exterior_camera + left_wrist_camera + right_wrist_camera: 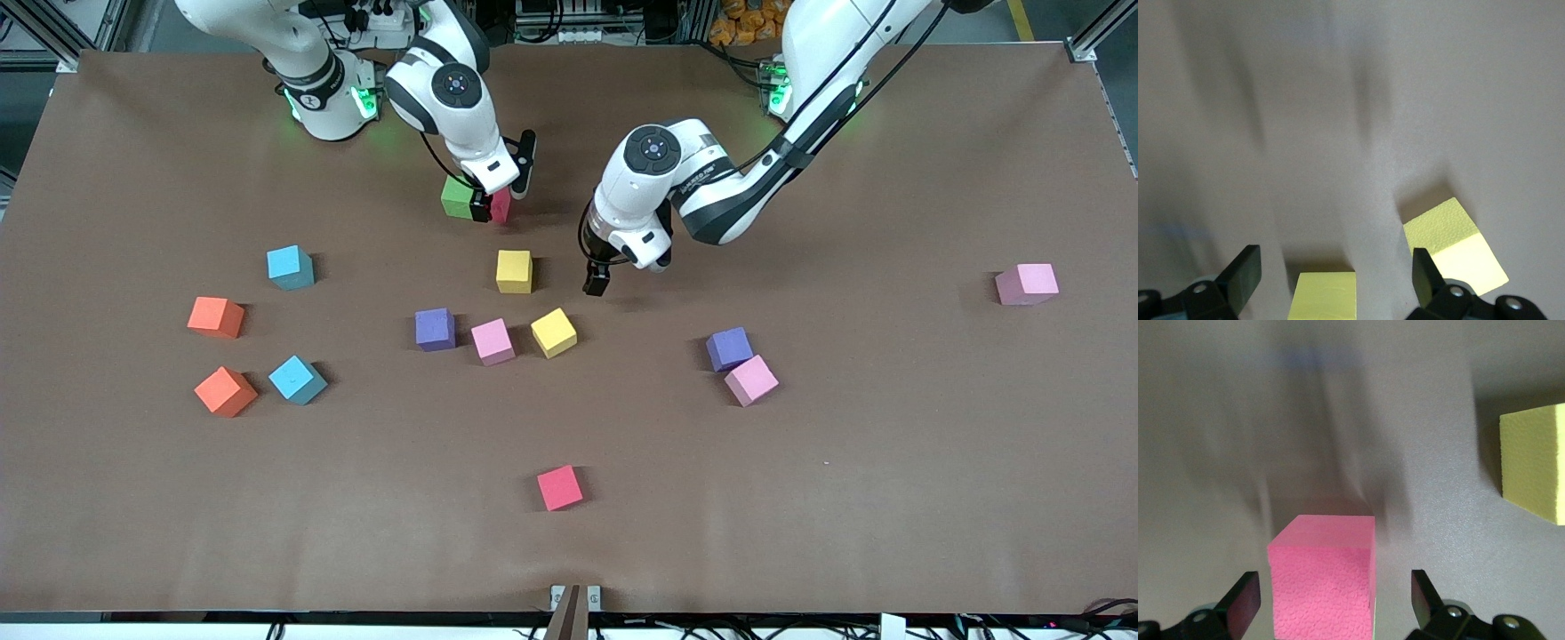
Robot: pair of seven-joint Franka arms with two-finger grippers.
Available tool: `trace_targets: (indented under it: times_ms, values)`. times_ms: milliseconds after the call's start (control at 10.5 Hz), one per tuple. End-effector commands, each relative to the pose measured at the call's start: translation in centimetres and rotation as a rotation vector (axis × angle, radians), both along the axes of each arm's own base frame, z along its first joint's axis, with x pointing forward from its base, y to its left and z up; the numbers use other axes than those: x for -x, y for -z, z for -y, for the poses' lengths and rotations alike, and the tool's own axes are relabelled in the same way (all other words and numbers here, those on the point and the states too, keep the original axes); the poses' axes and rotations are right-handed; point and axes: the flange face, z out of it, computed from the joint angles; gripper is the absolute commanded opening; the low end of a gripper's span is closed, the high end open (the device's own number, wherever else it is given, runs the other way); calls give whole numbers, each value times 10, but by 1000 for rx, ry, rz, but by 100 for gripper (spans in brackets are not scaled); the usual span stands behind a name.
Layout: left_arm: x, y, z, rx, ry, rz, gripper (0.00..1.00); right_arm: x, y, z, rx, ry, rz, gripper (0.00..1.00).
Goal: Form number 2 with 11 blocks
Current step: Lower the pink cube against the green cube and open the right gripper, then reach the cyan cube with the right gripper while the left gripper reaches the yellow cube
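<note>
Right end effector (503, 191): down at the worktop (800, 498) near the robots' bases, fingers spread either side of a red block (1323, 577), not pinching it (gap visible on both sides in the right wrist view).
Red block: on the worktop, touching the green block (457, 196), toward the left arm's end of it.
Left end effector (594, 283): low over the worktop just beside a yellow block (514, 270), fingers spread, nothing between them.
Yellow blocks: one just nearer the front camera than the green-red pair; second yellow block (554, 332) nearer still, turned at an angle.
Centre cluster: purple block (435, 329) and pink block (492, 341) in a loose row with the second yellow block.
Second pair: purple block (729, 348) touching pink block (751, 380), toward the left arm's end.
Lone pink block (1027, 284): well apart, close to the left arm's end.
Light blue blocks: one (290, 267) and another (297, 380) toward the right arm's end, near two orange cubes (215, 316) (226, 391).
Reddish-pink block (560, 488): alone, nearest the front camera.
</note>
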Motion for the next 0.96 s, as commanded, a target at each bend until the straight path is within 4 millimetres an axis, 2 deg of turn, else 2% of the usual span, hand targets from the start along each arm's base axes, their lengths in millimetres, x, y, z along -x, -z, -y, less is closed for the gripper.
trace_targets:
  times_ms: [0, 191, 382, 478, 573, 860]
  values:
    - [-3, -1, 4, 1, 25, 23, 100, -4, -12, 4, 2, 20, 20, 100]
    - [-1, -2, 5, 1, 28, 24, 100, -27, -33, 10, 16, 70, 19, 100]
    - [1, -2, 8, 2, 33, 24, 100, -65, -60, 14, 30, 134, 5, 100]
    - [4, 0, 10, 0, 37, 20, 100, -87, -71, 23, 29, 179, 6, 100]
    - [6, 1, 10, -2, 39, 18, 100, -112, -80, 39, 21, 235, 16, 100]
    - [1, -6, 14, 9, 31, 27, 100, -167, -86, 97, 1, 436, 35, 100]
